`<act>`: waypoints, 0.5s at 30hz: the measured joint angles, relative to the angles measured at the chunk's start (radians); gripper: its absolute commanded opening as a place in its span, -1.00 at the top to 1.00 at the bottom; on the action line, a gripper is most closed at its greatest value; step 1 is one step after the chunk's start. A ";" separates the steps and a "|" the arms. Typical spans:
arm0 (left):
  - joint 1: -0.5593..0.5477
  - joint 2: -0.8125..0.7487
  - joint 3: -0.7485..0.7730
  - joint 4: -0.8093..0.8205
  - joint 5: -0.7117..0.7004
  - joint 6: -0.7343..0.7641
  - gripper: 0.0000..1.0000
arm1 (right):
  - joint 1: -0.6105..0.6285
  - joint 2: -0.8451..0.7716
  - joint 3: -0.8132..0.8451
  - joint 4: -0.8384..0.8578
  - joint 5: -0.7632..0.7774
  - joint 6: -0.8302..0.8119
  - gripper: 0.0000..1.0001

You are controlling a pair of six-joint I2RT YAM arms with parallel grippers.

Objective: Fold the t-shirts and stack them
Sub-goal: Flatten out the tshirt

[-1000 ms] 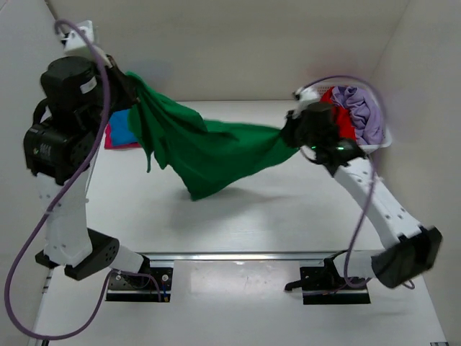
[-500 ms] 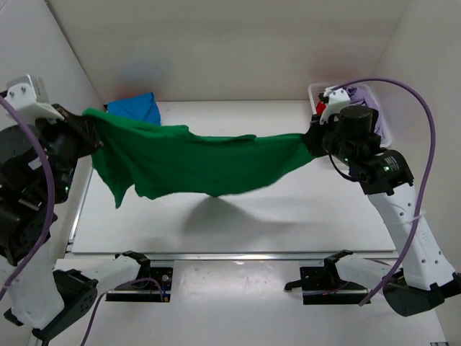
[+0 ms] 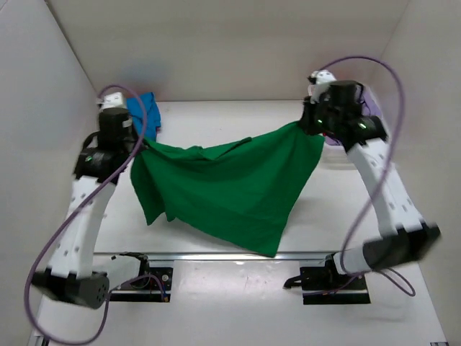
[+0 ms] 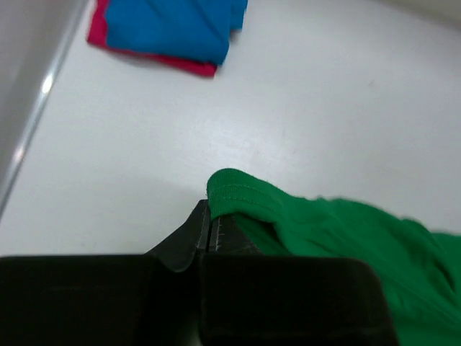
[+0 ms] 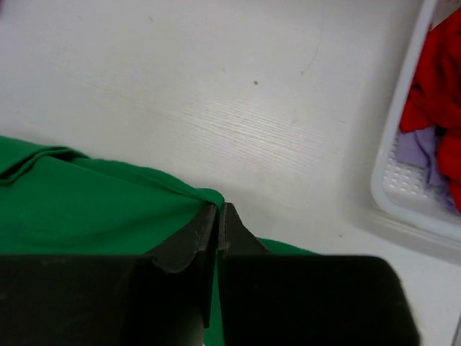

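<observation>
A bright green t-shirt (image 3: 230, 189) hangs spread between both arms above the table, its lower edge near the table's front. My left gripper (image 3: 137, 148) is shut on its left corner; the hem (image 4: 241, 193) sticks out past the closed jaws in the left wrist view. My right gripper (image 3: 311, 124) is shut on its right corner (image 5: 209, 194). A folded blue tee (image 3: 146, 108) lies on a pink one at the back left, also in the left wrist view (image 4: 173, 25) with the pink edge (image 4: 155, 59). Red (image 5: 436, 68) and lilac (image 5: 416, 148) tees lie in the basket.
The white lattice basket (image 5: 403, 205) stands at the back right, mostly hidden behind the right arm in the top view (image 3: 335, 155). White walls close in the table at left, back and right. Both arm bases sit at the near edge.
The left arm has swung down, and the green shirt has dropped from a taut horizontal stretch to a hanging spread sheet. Both grippers have kept their hold.
</observation>
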 measured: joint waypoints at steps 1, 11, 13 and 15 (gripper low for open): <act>-0.002 0.036 -0.054 0.034 0.006 -0.003 1.00 | 0.000 0.060 0.001 0.029 0.001 -0.004 1.00; 0.049 0.426 -0.211 0.293 0.062 -0.008 -0.42 | -0.002 0.875 0.538 -0.021 0.163 -0.038 -0.39; 0.059 0.457 -0.211 0.312 0.050 0.001 -0.54 | -0.002 0.911 0.605 -0.027 0.193 -0.046 -0.52; 0.076 0.458 -0.210 0.320 0.049 0.015 -0.59 | -0.002 0.893 0.620 -0.047 0.209 -0.049 -0.52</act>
